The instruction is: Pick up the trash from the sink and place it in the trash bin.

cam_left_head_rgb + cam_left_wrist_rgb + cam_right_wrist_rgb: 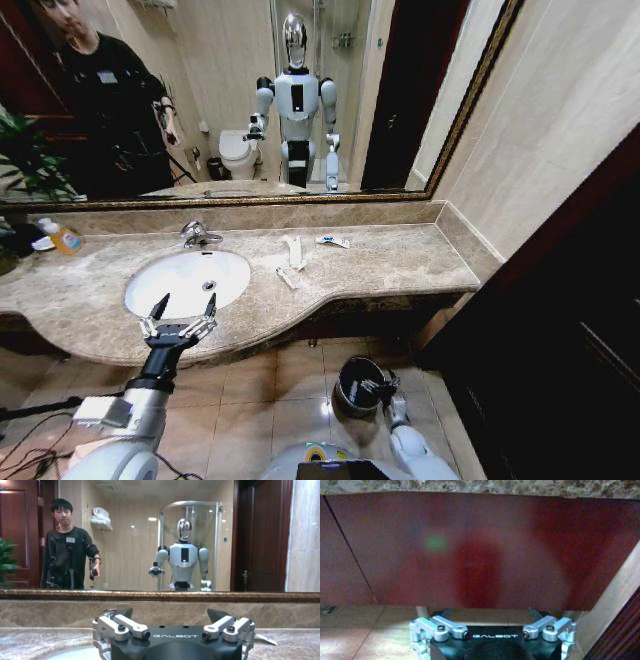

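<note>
1. The counter (400, 262) is a beige-brown marble slab running under the mirror (230, 90), with a curved front edge.
2. The sink (170, 285) is set into the counter's left half, its faucet (197, 234) at the back edge; the basin looks bare as far as can be seen.
3. The bin (358, 386) stands on the tiled floor below the counter's front edge, right of the sink.
4. The left gripper (183, 303) hangs over the counter's front edge at the sink's near rim, fingers spread wide, holding nothing.
5. The right gripper (385, 383) is low, at the bin's right rim; the right wrist view shows its fingers (441, 612) spread apart and empty, facing the red-brown cabinet panel (480, 551) under the counter.
6. The trash lies on the counter right of the sink: a white wrapper (294, 251) mid-counter, a small white piece (287, 279) just in front of it toward the front edge, and a tube (334, 241) nearer the back edge.
7. A soap bottle (63, 236) stands at the counter's back left corner.
</note>
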